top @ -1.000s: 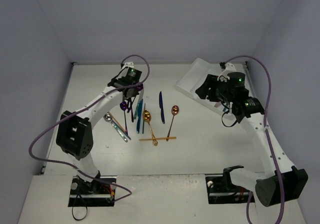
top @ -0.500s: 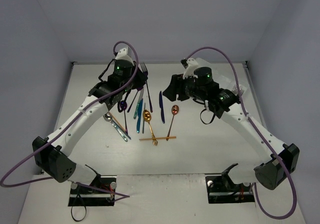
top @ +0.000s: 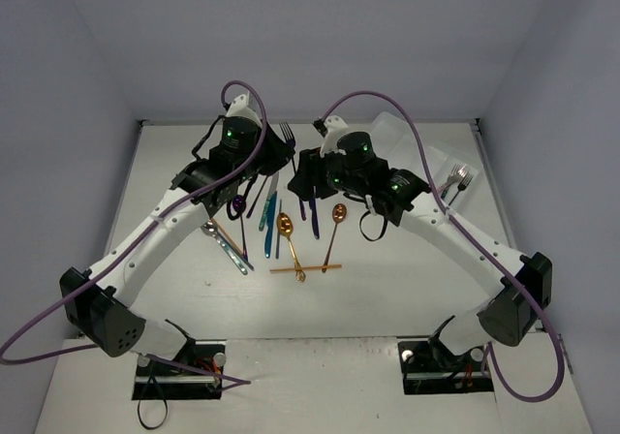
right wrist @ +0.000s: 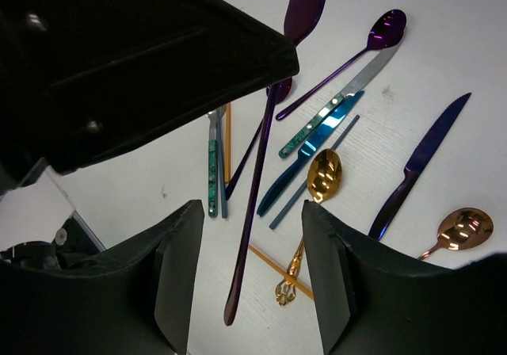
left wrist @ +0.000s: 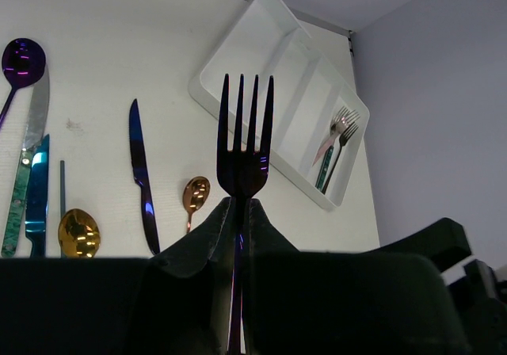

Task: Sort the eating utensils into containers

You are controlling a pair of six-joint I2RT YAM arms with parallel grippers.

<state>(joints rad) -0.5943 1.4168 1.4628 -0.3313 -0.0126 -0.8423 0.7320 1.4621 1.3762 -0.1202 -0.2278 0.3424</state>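
Swung across from above the white tray point(left wrist: 230, 46), the right arm point(top: 441, 223) now reaches left until its jaws sit just beside the left jaws. A second ago it hovered over the tray. Meanwhile the left arm point(top: 165, 223) has lifted away from the scattered utensils, carrying a purple fork point(left wrist: 245, 161) up with it.

Left jaws are clamped tight on the purple fork's handle. Its tines stand upright above them and the rest of the handle hangs down below. Right jaws stand about half open, one finger on either side of that hanging handle. A gap shows on both sides, so they touch nothing.

Below both sets of jaws, other utensils lie on the surface point(left wrist: 119, 38). Among them are a purple spoon point(left wrist: 22, 60), a blue knife point(left wrist: 139, 165), a gold spoon point(left wrist: 78, 233) and a copper spoon point(left wrist: 195, 195). Well apart, beyond the left jaws and to their right, the tray holds a few forks point(left wrist: 337, 137) in its end compartment.
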